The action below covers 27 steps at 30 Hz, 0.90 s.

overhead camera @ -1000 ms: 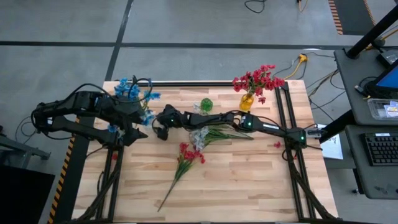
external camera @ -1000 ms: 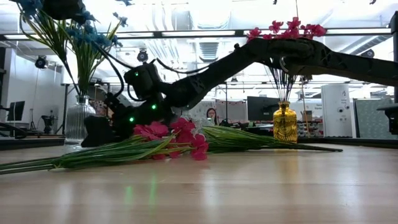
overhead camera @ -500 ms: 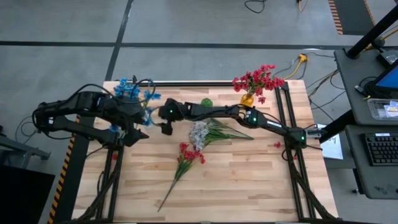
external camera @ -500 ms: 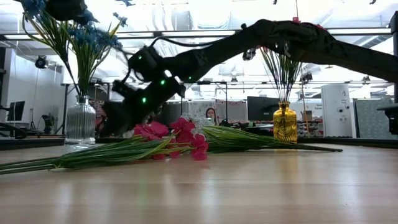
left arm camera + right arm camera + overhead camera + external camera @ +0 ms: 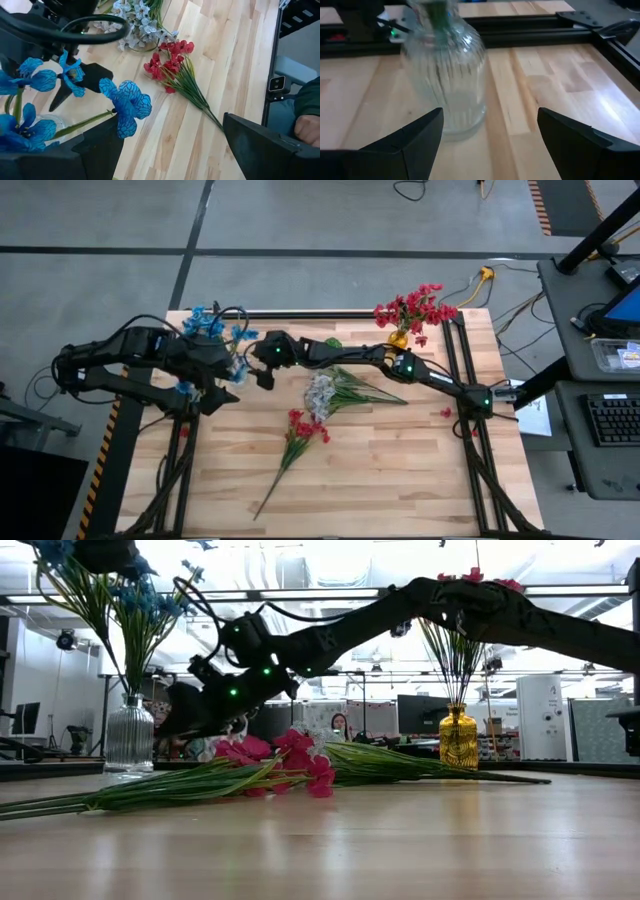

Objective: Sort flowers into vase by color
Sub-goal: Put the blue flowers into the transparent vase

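Landmark: clear ribbed glass vase (image 5: pixel 447 82) at the table's back-left, holding the blue flowers (image 5: pixel 212 330). Right gripper (image 5: pixel 262 376) sits just right of that vase, fingers spread, nothing between them; right wrist view looks straight at the vase past both parted fingers (image 5: pixel 415 137). Versus a second ago, the right arm has swung from low over the loose bunches up and toward the vase; in the low view its gripper (image 5: pixel 185 720) is now lifted off the wood, hanging above the lying stems. Left gripper (image 5: pixel 215 385) stays beside the vase on its near side, unchanged, jaws spread and empty, blue blossoms (image 5: pixel 127 105) close in front of its camera. White flowers (image 5: pixel 321 393) lie flat on the table to the right of the vase, stems pointing away from it; now uncovered, where earlier the arm crossed over them. Loose red flowers (image 5: pixel 305 430) lie slightly left of the white ones and nearer the front, same spot as before. Yellow vase (image 5: pixel 398 342) with red flowers (image 5: pixel 415 307) stands well right of the glass vase, unmoved. A person's hand (image 5: pixel 306 127) shows at the left wrist view's edge.
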Each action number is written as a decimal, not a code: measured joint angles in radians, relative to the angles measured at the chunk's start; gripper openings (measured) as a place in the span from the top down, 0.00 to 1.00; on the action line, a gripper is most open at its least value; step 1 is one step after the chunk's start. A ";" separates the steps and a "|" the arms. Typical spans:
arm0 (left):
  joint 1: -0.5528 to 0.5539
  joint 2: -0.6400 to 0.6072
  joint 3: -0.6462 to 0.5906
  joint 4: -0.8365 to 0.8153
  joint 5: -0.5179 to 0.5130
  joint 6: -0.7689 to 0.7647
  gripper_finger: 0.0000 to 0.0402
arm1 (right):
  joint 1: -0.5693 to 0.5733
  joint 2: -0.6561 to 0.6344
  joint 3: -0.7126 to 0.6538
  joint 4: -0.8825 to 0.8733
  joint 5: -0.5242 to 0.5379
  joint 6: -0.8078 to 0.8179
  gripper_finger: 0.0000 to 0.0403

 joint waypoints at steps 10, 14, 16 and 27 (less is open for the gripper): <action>0.000 -0.044 0.000 0.000 0.000 0.017 0.20 | 0.001 -0.020 0.000 0.127 0.003 0.017 0.26; 0.000 -0.051 0.000 -0.001 -0.001 0.038 0.20 | -0.002 -0.029 0.000 0.232 -0.006 0.037 0.24; 0.000 -0.052 0.000 -0.001 -0.002 0.049 0.20 | 0.002 -0.029 0.000 0.251 -0.037 0.072 0.23; 0.000 -0.047 0.000 -0.001 -0.028 0.055 0.20 | 0.043 0.018 -0.002 0.337 0.056 0.082 0.20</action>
